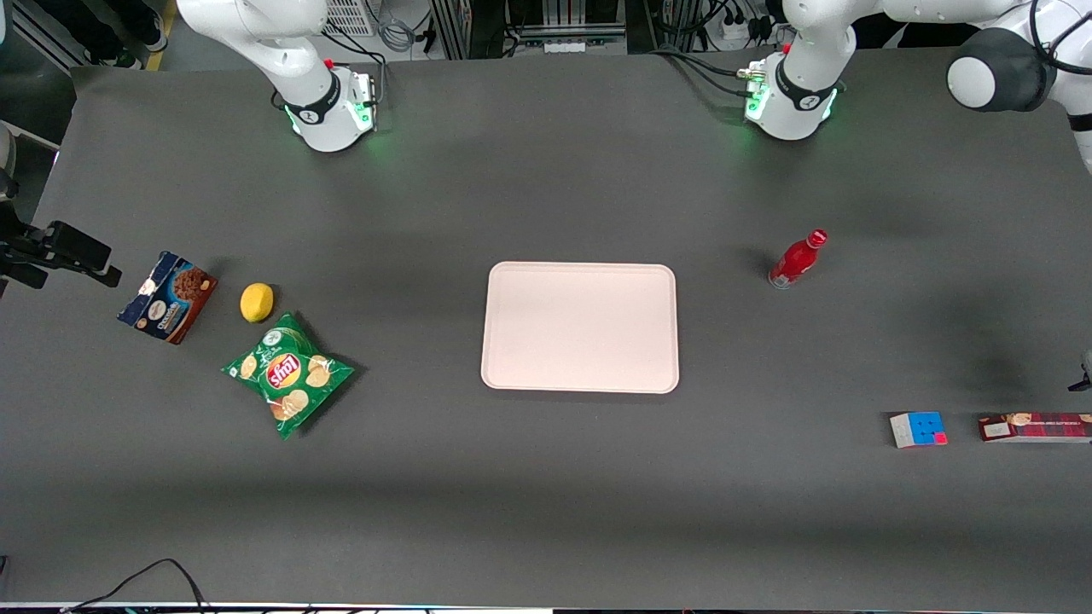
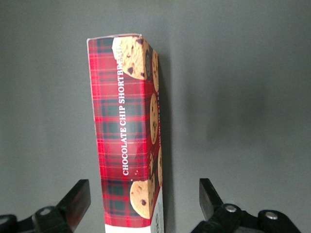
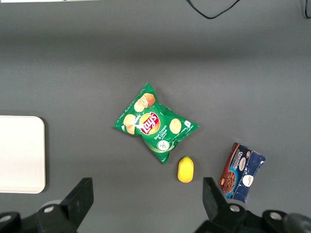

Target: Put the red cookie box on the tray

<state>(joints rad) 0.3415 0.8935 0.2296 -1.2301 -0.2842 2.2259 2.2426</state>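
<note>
- Left gripper [image 2: 144, 199] hangs above the red cookie box [image 2: 129, 131], fingers [image 2: 77, 199] spread wide, one on each long side of the carton and neither touching it.
- In the front view only a dark bit of that gripper shows at the table's working-arm edge, just above the box.
- Red cookie box [image 1: 1034, 427] lies flat on the dark table [image 1: 546, 477], at the working arm's end, nearer the front camera than the tray [image 1: 580, 327]; with the tray as dial centre it sits at roughly four o'clock in the front view, well apart from it.
- Just beside the carton, on its tray-facing end, stands a puzzle cube [image 1: 918, 429].
- A red bottle [image 1: 797, 258] lies at about two o'clock from the tray.
- Toward the parked arm's end lie a chip bag [image 1: 288, 373], a lemon [image 1: 257, 302] and a blue-and-brown cookie box [image 1: 167, 297].
- Nothing rests on the tray.
</note>
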